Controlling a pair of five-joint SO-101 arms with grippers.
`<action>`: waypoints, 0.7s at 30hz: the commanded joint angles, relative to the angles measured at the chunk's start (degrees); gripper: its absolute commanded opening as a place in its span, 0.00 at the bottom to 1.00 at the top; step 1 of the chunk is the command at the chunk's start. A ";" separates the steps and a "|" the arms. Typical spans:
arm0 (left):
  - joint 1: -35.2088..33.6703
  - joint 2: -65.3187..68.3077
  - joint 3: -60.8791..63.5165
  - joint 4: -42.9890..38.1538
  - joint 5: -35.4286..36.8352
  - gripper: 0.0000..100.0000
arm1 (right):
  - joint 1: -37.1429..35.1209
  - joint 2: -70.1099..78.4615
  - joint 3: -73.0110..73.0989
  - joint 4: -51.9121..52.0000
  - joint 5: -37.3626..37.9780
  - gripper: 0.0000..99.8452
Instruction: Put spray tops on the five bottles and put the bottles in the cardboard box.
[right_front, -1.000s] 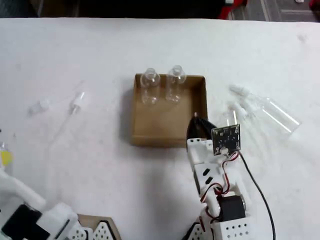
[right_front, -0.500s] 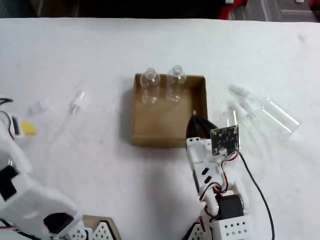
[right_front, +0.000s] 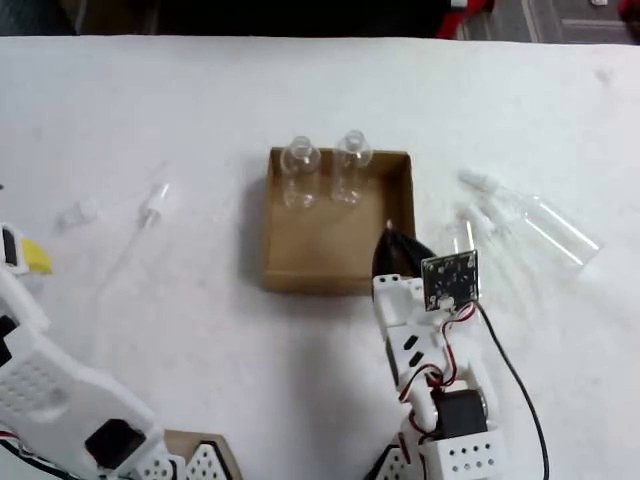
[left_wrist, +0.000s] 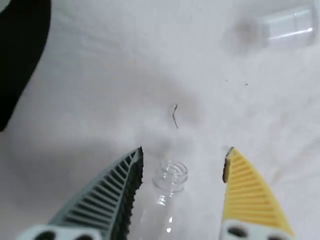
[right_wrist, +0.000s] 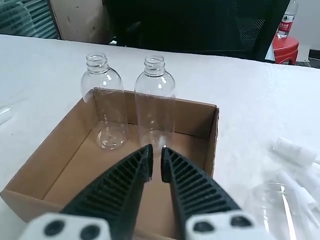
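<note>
The left arm has swung up along the left edge, and its left pincer (left_wrist: 183, 152) now hangs spread. Its grey and yellow fingers sit either side of a clear, uncapped plastic bottle (left_wrist: 170, 176) lying on the white surface (right_front: 200, 100). That looks like a grasp being lined up.

The right arm hasn't budged: the right pincer (right_wrist: 156, 150) is pressed almost together and empty, over the near edge of the brown cardboard box (right_front: 408, 195). Two clear topless bottles (right_front: 300, 170) stand at the box's far wall. A white spray top (right_front: 155, 200) lies left of the box; more spray tops (right_front: 480, 185) and a clear bottle on its side (right_front: 560, 232) lie to the right. No top is fitted yet, so most of the job remains.
</note>
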 joint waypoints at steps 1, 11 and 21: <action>0.31 -0.22 -2.46 0.79 -4.22 0.25 | -0.13 -0.48 -0.53 -1.45 0.44 0.02; 1.19 -0.04 -1.85 4.66 -10.64 0.24 | 0.13 -0.48 -0.53 -1.45 0.44 0.02; -0.04 -0.04 1.23 2.20 -15.30 0.24 | 0.22 -0.48 -0.53 -1.45 0.44 0.02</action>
